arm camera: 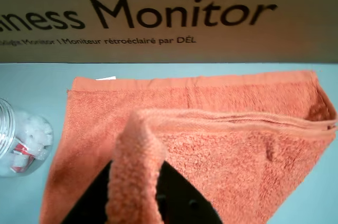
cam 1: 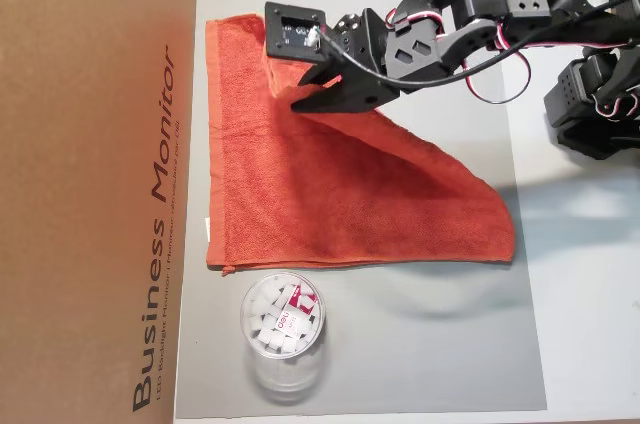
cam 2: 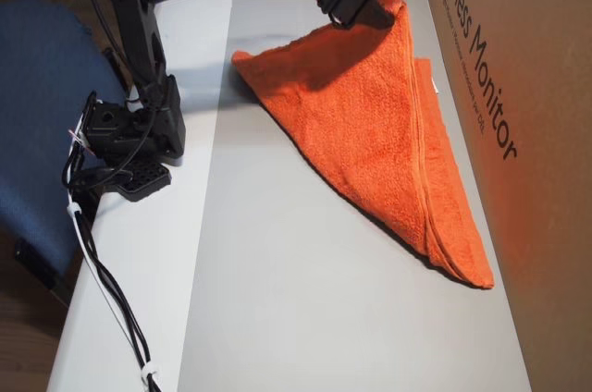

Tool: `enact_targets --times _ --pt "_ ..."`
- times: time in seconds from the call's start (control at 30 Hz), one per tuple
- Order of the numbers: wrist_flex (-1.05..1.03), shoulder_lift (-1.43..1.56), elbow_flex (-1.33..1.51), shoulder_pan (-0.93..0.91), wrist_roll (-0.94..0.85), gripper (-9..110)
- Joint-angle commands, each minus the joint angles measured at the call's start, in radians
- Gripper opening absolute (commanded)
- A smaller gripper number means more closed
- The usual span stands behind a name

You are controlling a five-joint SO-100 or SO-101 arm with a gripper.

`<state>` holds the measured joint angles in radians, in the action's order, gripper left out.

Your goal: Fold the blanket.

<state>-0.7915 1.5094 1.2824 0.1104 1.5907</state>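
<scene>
One corner of the blanket (cam 1: 350, 194) pinched between closed jaws (cam 1: 305, 96) and lifted over toward the far hem, presumably to lay one half on the other. Rest spread flat on the grey counter (cam 1: 440, 344), beside the cardboard box (cam 1: 90, 184). Thick looped terry, flat woven hem bands, small white tag (arm camera: 105, 78).

An orange-red blanket (cam 1: 340, 204) lies on a grey mat (cam 1: 420, 344) beside a brown, black-lettered box (cam 1: 95, 184).
</scene>
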Motion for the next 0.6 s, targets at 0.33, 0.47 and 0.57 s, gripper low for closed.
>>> enact_targets --times 0.33,0.47,0.57 --pt "0.371 -0.176 -0.081 0.072 -0.252 0" --pt "0.456 -0.227 -0.081 0.112 -0.314 0" --pt "0.520 -0.267 -0.081 0.143 -0.365 0"
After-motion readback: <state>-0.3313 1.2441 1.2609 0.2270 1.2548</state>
